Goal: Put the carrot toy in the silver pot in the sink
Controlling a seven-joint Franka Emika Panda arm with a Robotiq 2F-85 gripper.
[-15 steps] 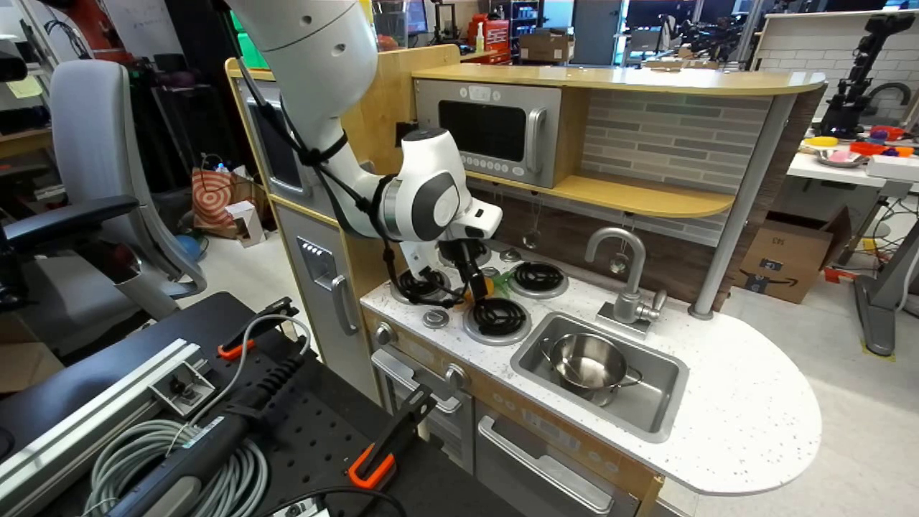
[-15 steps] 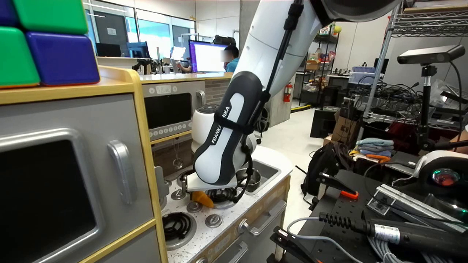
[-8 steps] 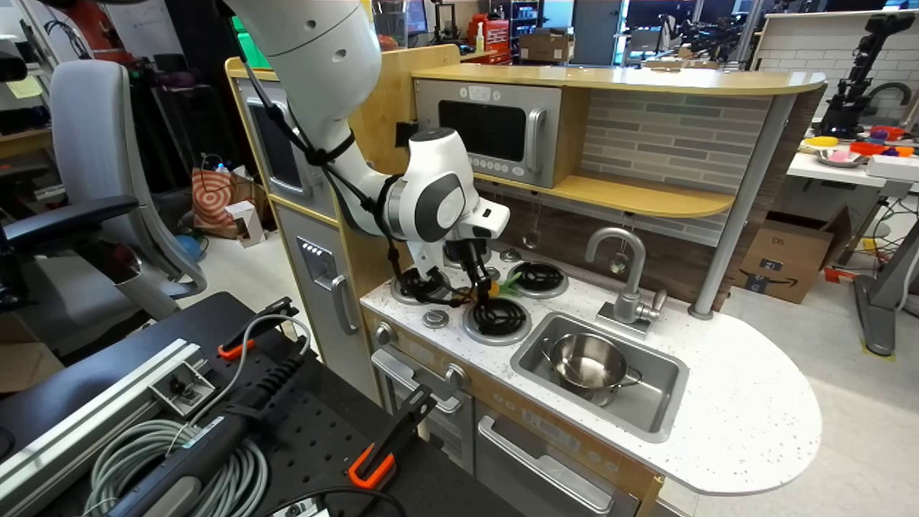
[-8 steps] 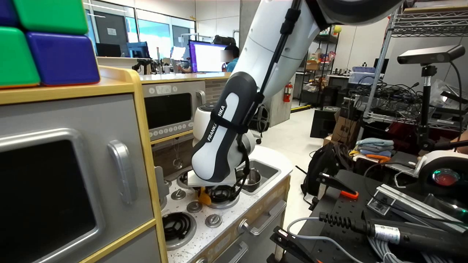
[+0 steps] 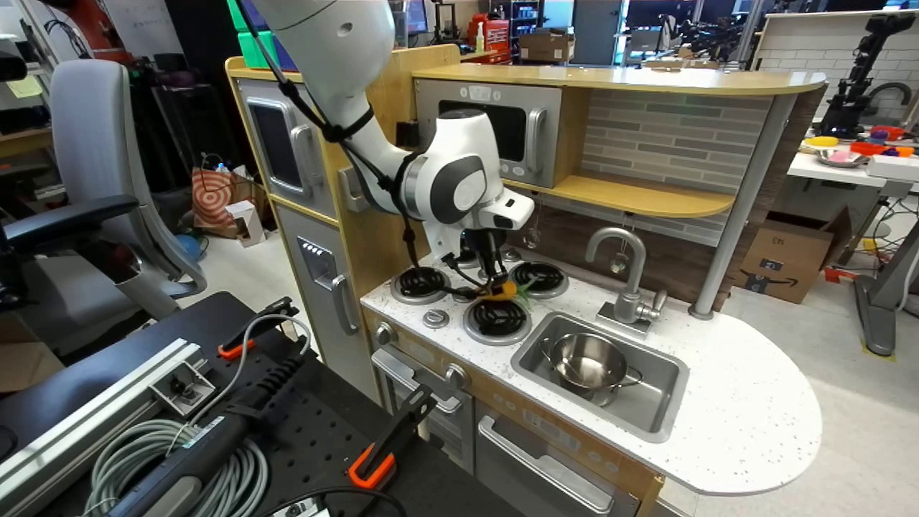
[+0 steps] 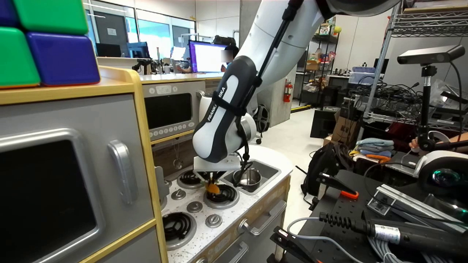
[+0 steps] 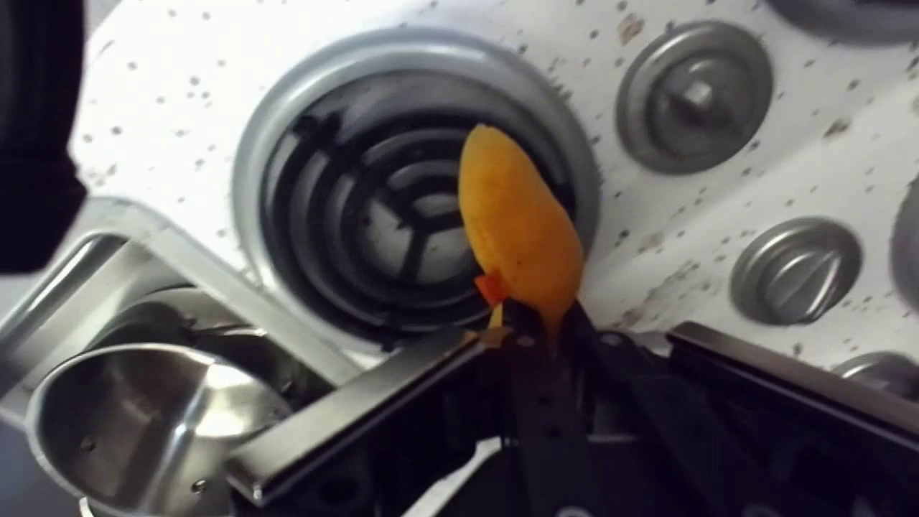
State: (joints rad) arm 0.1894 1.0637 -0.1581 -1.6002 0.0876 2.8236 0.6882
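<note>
My gripper (image 7: 549, 313) is shut on the carrot toy (image 7: 520, 222), gripping it by its narrow part. The plump orange body sticks out past the fingertips, above a black stove burner in the wrist view. Both exterior views show the carrot toy (image 5: 505, 291) under the gripper (image 6: 211, 179), seemingly raised off the stovetop. Its green leaves (image 5: 526, 281) show in an exterior view. A shiny silver pot (image 5: 590, 362) with side handles sits in the grey sink (image 5: 657, 395), with nothing visible inside. In the wrist view the pot (image 7: 151, 424) lies at the lower left.
A grey faucet (image 5: 632, 280) rises behind the sink. Burners (image 5: 497, 317) and knobs (image 6: 194, 206) cover the stovetop. A yellow shelf (image 5: 639, 197) and a microwave (image 6: 168, 111) overhang the back, and a tall cabinet (image 6: 65, 164) stands beside the stove.
The jaws have closed on the carrot toy. The arm has risen a little and moved towards the sink, carrying the carrot toy with it. The pot has not moved.
</note>
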